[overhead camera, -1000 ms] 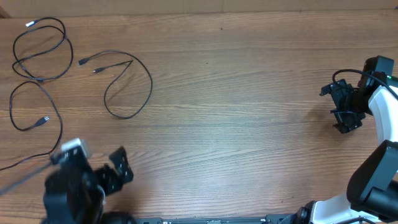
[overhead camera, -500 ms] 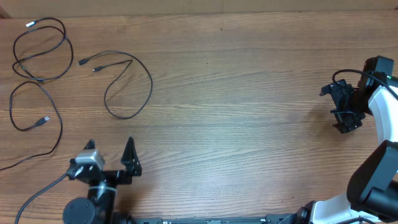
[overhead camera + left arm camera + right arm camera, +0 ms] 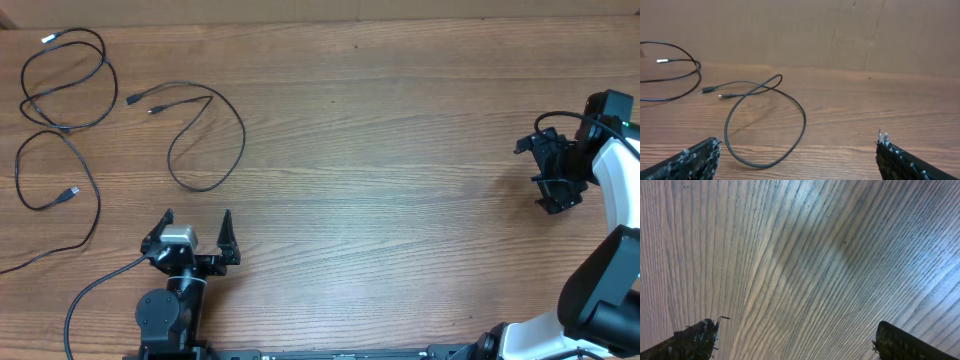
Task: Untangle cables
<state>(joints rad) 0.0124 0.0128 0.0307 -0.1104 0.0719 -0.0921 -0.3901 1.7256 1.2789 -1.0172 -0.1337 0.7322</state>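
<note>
Thin black cables lie on the wooden table at the far left. One cable (image 3: 241,131) makes an open loop, with two small plugs (image 3: 132,98) at its left. It also shows in the left wrist view (image 3: 803,120), just ahead of the fingers. A second cable (image 3: 101,72) with a silver tip (image 3: 47,38) coils at the back left corner. A lower loop (image 3: 94,192) ends in a plug (image 3: 72,190). My left gripper (image 3: 196,222) is open and empty, near of the looped cable (image 3: 799,142). My right gripper (image 3: 551,178) is open and empty over bare wood at the far right (image 3: 795,325).
The left arm's own thicker black cable (image 3: 88,297) curves along the near left edge. A brown cardboard wall (image 3: 850,30) stands behind the table's far edge. Bare wood spans the middle between the arms.
My left arm has moved right and down from the near left corner and turned, so its open fingers now point at the looped cable. The right arm and cables have not moved.
</note>
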